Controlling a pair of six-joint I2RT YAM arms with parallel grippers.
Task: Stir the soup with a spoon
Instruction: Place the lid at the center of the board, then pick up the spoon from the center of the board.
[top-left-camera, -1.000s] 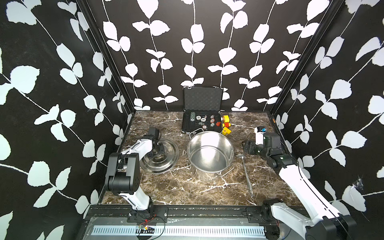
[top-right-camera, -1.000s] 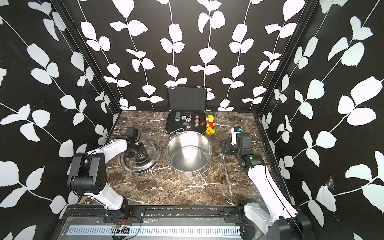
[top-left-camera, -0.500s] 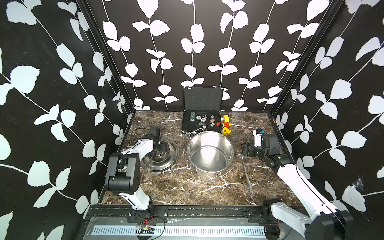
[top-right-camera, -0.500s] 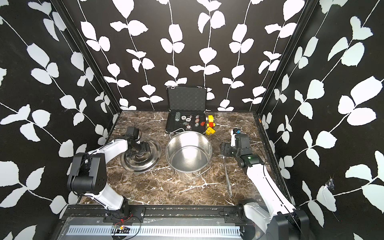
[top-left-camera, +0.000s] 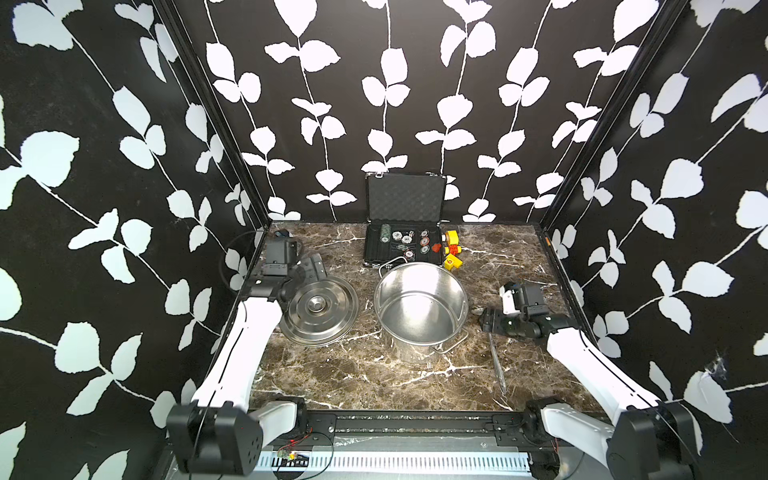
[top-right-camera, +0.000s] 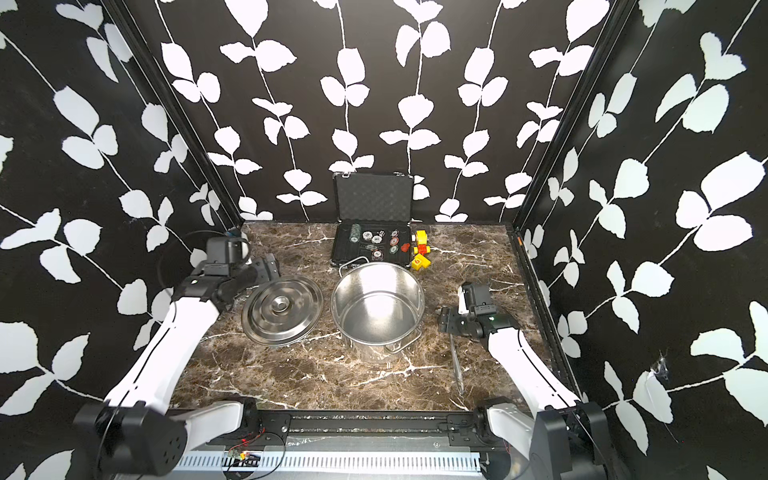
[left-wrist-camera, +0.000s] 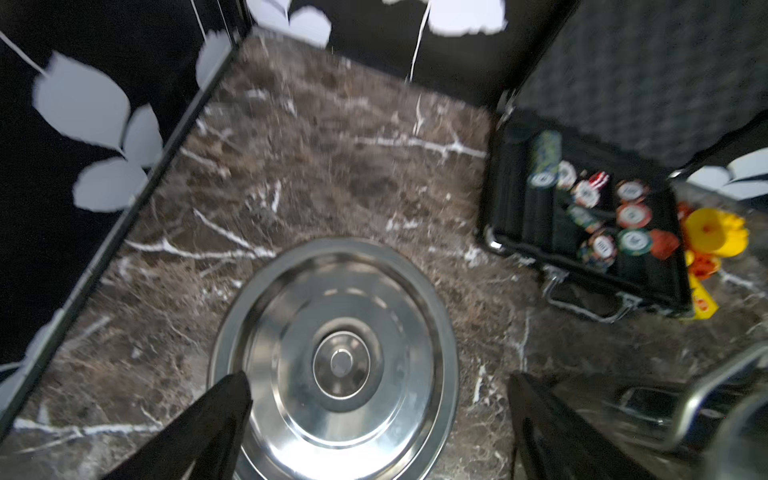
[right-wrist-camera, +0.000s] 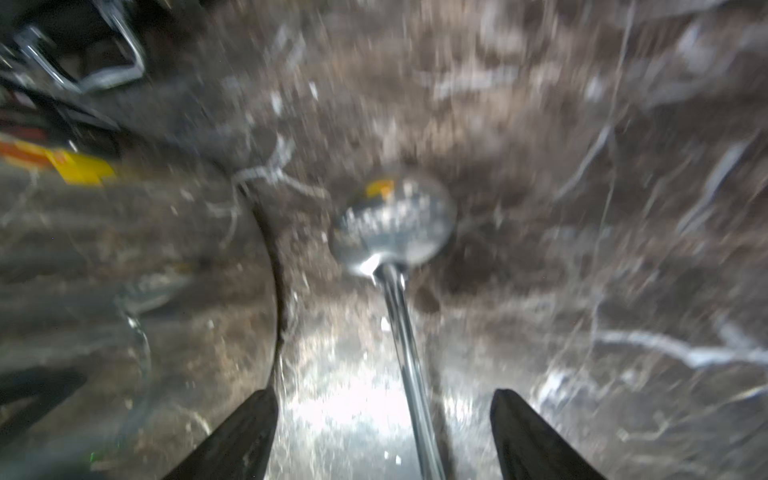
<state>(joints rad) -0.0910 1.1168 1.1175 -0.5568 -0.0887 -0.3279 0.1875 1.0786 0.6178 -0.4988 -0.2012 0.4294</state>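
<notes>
The spoon (top-left-camera: 497, 360) lies flat on the marble right of the steel pot (top-left-camera: 460, 291). Its round bowl (right-wrist-camera: 392, 220) shows only in the right wrist view. My right gripper (top-left-camera: 484, 322) (right-wrist-camera: 382, 395) hangs open low over the spoon's bowl end, with the handle running between its fingers and touching neither. The pot's inside is bare steel, and no soup shows. The pot's lid (top-left-camera: 318, 309) (left-wrist-camera: 336, 361) lies flat to the left of the pot. My left gripper (top-left-camera: 309, 270) (left-wrist-camera: 376, 380) is open and empty above the lid's far left edge.
An open black case (top-left-camera: 403, 245) of poker chips stands behind the pot, with yellow and red toy blocks (top-left-camera: 451, 249) at its right. The pot's wire handles (top-left-camera: 451, 347) stick out front and back. Black leaf-patterned walls enclose the table on three sides.
My left gripper has opened, let go of the lid's knob and drawn back toward the far left. My right gripper has come forward and down over the spoon.
</notes>
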